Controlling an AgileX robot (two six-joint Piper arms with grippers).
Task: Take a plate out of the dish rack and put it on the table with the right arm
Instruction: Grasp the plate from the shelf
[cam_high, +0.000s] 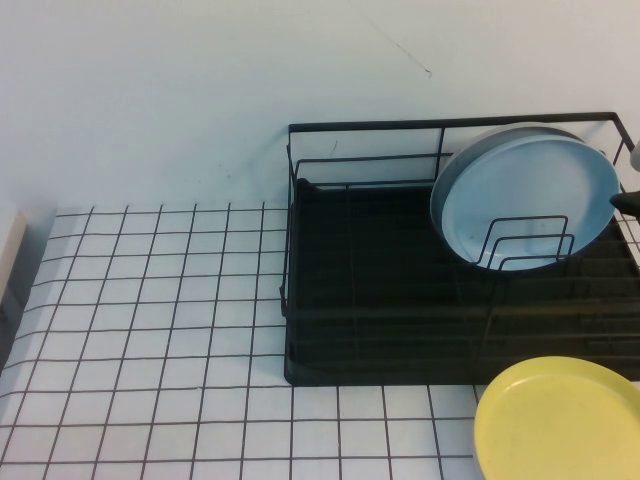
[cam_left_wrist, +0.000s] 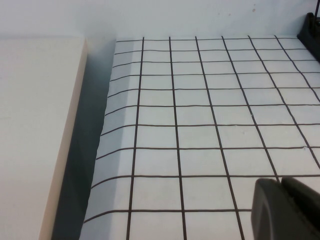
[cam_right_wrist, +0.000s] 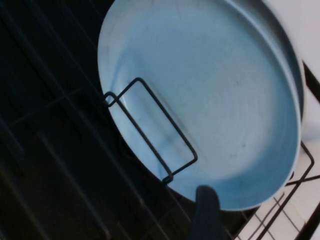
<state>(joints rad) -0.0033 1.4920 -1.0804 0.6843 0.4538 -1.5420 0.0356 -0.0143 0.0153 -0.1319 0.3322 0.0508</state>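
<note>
The light-blue plate (cam_high: 527, 195) stands on edge in the back right of the black wire dish rack (cam_high: 380, 290), leaning behind upright wire loops. My right gripper (cam_high: 628, 190) shows only at the high view's right edge, right at the plate's right rim. In the right wrist view one black finger (cam_right_wrist: 206, 205) lies in front of the plate's (cam_right_wrist: 210, 95) lower rim, set far to one side; the other finger is out of view, so the gripper reads as open. My left gripper (cam_left_wrist: 282, 186) is shut and empty, low over the gridded table (cam_left_wrist: 200, 115).
A yellow plate (cam_high: 560, 420) lies flat on the table (cam_high: 150, 320) in front of the rack's right end. A beige block (cam_left_wrist: 35, 130) sits off the table's left edge. Open grid surface lies left of and in front of the rack.
</note>
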